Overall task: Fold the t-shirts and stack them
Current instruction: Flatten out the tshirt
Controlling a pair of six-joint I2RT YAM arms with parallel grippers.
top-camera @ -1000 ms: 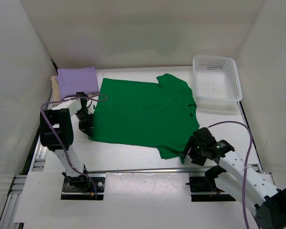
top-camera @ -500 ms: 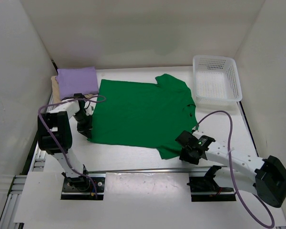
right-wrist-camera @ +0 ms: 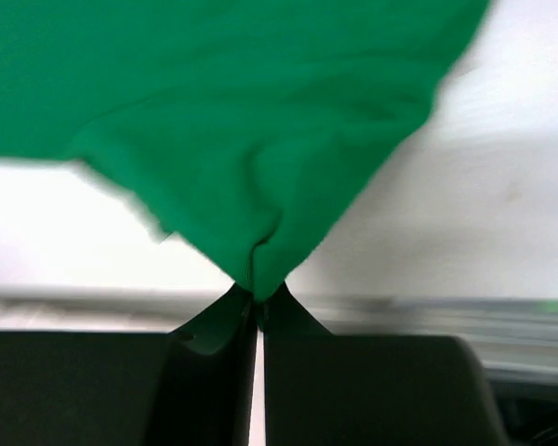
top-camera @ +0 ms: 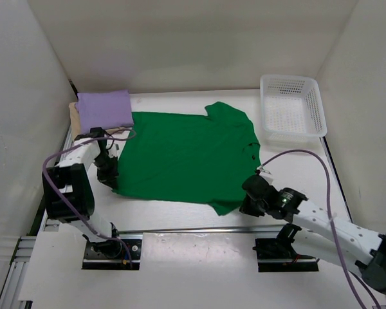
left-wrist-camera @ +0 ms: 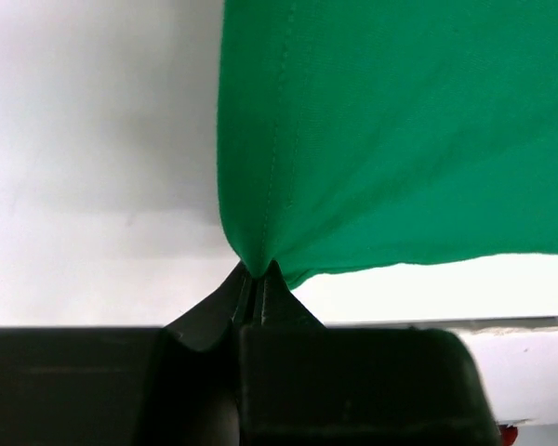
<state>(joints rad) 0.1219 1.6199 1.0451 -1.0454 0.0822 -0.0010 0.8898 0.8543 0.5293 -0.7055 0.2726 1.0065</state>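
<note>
A bright green t-shirt (top-camera: pixel 183 158) lies spread across the middle of the table. My left gripper (top-camera: pixel 110 182) is shut on its near-left hem corner, and the cloth (left-wrist-camera: pixel 353 139) bunches right at the fingertips (left-wrist-camera: pixel 258 276). My right gripper (top-camera: pixel 244 205) is shut on the near-right sleeve corner, where green fabric (right-wrist-camera: pixel 242 139) is pinched between the closed tips (right-wrist-camera: pixel 259 290). At the far left a folded light purple t-shirt (top-camera: pixel 103 107) rests on a folded tan one (top-camera: pixel 73 116).
A white mesh basket (top-camera: pixel 291 111) stands at the far right of the table. White walls close in on the left, back and right. A metal rail (top-camera: pixel 193 230) runs along the near edge between the arm bases.
My right gripper has closed on the green shirt's near-right corner. Both arms have shifted left and the whole shirt has slid a little left with them.
</note>
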